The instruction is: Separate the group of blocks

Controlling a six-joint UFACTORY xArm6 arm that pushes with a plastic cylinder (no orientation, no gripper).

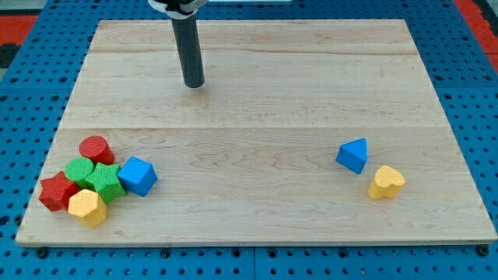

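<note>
I see six blocks huddled touching at the view's bottom left: red cylinder (96,148), green block (78,169), green star (105,181), blue cube (138,176), red star (57,192), yellow hexagon (87,208).

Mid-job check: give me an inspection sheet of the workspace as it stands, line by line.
Surface: pale wooden board lying on a blue pegboard.
Job's things: a tight cluster at the view's bottom left: red cylinder, green block, green star, red star, yellow hexagon, blue cube.
Clutter: blue triangular block and yellow heart, lying close together at the view's right, far from the cluster.
Grippers: none; my tip sits near the view's top, well away from every block.
Cables: nothing seen.
Surroundings: red areas at the view's top corners.
</note>
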